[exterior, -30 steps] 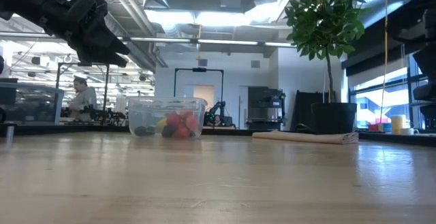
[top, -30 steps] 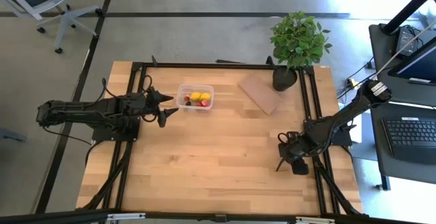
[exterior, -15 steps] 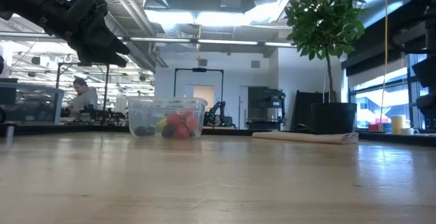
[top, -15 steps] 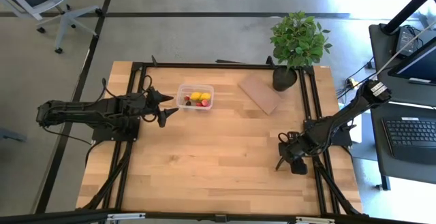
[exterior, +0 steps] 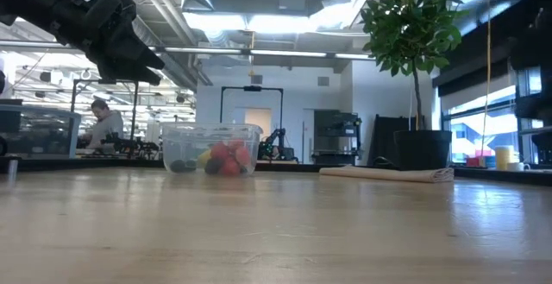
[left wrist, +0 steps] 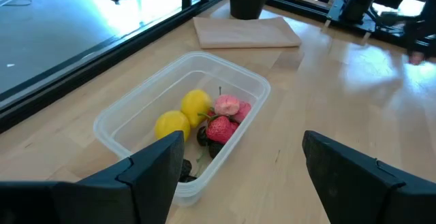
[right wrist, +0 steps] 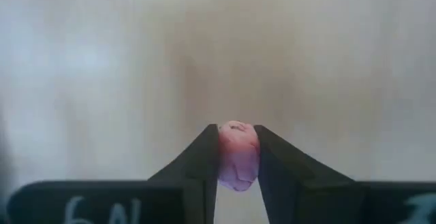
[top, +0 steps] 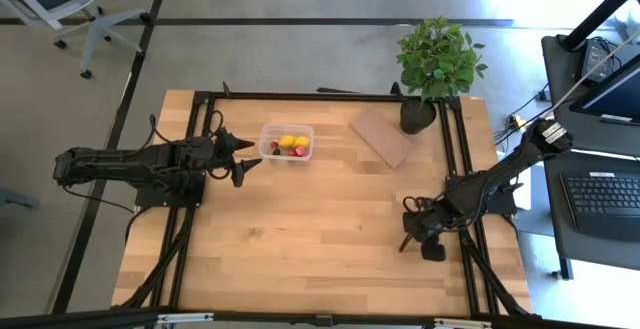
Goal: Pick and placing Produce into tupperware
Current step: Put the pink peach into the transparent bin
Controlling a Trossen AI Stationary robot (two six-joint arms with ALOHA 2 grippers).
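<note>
The clear tupperware [top: 287,143] stands on the table's far left part and holds yellow, red and dark produce [left wrist: 204,118]. It also shows in the low view [exterior: 210,149]. My left gripper [left wrist: 242,176] hovers open just left of it [top: 245,157], touching nothing. My right gripper [top: 404,241] is near the table's right edge, pointing steeply down. It is shut on a small pink, purplish piece of produce [right wrist: 237,154]. My right gripper pinches the pink piece [right wrist: 237,142] between its two fingertips [right wrist: 204,157], one on each side, coming from above. The piece sits at the fingers' free ends. Whether it still rests on the table cannot be told.
A potted plant [top: 437,64] stands at the far right corner, with a flat brown board [top: 380,137] lying beside it. Black frame rails [top: 455,149] run along the table's sides. Bare wood lies between the two arms. A person [exterior: 103,122] is far off in the room.
My right gripper has shifted a little toward the table's left edge. The left arm and the tupperware have stayed put.
</note>
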